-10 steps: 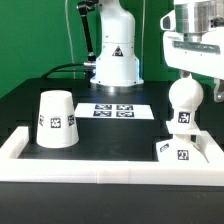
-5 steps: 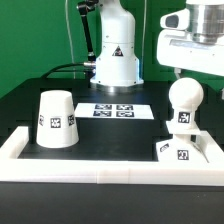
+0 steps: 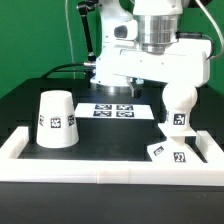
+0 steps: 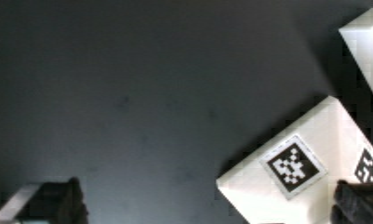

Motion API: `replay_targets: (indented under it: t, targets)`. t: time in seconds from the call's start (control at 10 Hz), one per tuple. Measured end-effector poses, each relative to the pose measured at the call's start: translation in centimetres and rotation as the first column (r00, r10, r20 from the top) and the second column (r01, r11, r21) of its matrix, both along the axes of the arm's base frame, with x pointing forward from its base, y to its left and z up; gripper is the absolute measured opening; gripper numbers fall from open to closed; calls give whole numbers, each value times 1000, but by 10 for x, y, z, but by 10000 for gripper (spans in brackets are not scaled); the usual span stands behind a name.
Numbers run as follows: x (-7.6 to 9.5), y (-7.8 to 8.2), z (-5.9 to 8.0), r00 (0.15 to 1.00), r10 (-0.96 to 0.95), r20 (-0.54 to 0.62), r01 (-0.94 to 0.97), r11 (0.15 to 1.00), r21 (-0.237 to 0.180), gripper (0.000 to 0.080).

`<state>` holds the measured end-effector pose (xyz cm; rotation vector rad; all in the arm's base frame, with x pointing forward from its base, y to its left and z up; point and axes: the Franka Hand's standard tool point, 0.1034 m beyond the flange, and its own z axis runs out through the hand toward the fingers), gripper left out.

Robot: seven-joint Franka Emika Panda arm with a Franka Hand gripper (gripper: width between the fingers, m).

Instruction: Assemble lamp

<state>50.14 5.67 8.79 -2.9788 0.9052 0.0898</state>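
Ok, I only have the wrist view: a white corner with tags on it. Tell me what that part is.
Observer: It is the base; the bulb stands upright on it.
Operator: Give me the shade's place.
Observer: The shade stands wide end down at the exterior view's left, well apart from the base.
Operator: Say what lies between them.
Observer: The marker board, lying flat and farther back than both.
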Motion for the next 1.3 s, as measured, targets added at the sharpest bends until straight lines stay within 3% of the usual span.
replay_targets:
  t: [0.2,0.4,0.5,0.9,1.3]
  targets:
    - [0,0,0,1000,8,-1,-8,1000,0,699]
    - [1,-16,0,1000,22,2,-22,1000,-4,699]
    - [-3,-23,-1,990,143,11,-143,990,-19,699]
    - [-12,-82,5,942,333,30,-332,943,-38,699]
    - [-12,-91,5,934,356,30,-355,934,-37,699]
